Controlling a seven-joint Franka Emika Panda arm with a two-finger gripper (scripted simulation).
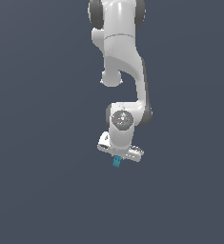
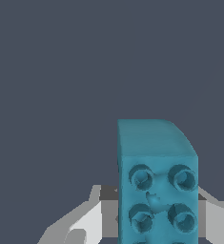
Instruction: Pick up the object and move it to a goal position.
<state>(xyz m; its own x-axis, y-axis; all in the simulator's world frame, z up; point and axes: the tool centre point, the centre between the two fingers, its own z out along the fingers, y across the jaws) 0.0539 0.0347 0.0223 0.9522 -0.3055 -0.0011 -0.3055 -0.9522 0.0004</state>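
The teal-blue studded brick (image 1: 117, 162) hangs just under the white gripper (image 1: 117, 161) in the middle of the exterior view, below the arm's wrist. In the wrist view the brick (image 2: 156, 186) fills the space between the two white fingers (image 2: 85, 221), studs facing the camera, held close to the lens. The gripper is shut on the brick and holds it off the surface. The fingertips are mostly hidden behind the brick.
The white arm (image 1: 120, 57) comes down from the top of the exterior view. A plain dark grey surface (image 1: 46, 190) lies all around; no other objects or goal marker show.
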